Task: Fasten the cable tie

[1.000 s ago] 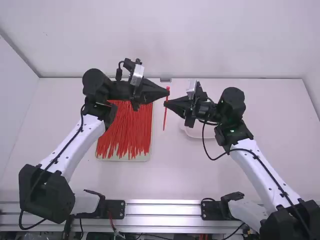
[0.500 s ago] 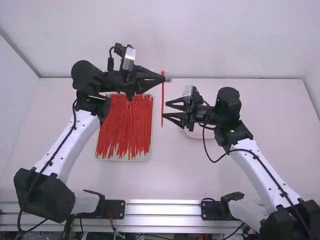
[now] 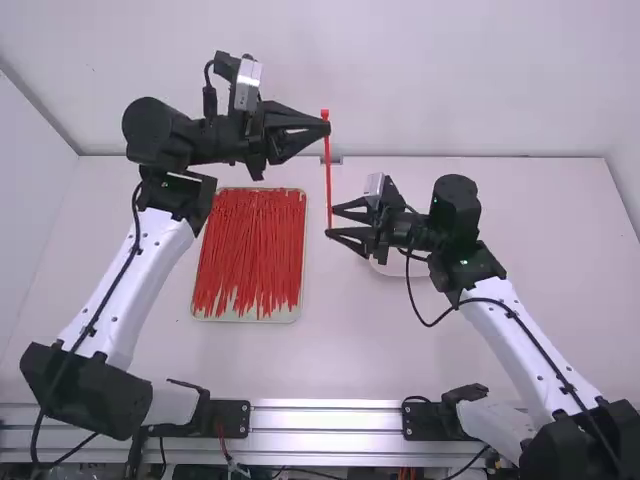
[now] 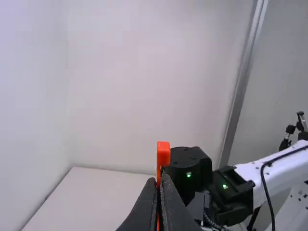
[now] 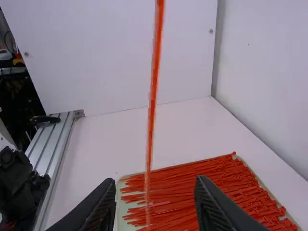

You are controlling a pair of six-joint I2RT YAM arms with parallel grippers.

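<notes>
Since a second ago, I record that the left pincer (image 3: 324,124) has risen and drawn back toward the rear wall, lifting the red cable tie (image 3: 327,180) higher above the desk (image 3: 520,210). The right pincer (image 3: 331,221), drawn together at the strap a second ago, is now released with its fingers spread.

Present condition:
- The left pincer is clenched on the red cable tie just below its head. In the left wrist view the square head stands up above the closed fingertips.
- The tie hangs straight down from that grip, clear of the desk.
- The tie's lower tail reaches the level of the right pincer and lies in the gap between the spread fingers. It appears not to touch either one, though the high view is too coarse to confirm.
- A tray (image 3: 245,319) lies flat on the desk beneath and beside the left arm. It holds spare red ties (image 3: 255,250) laid side by side
</notes>
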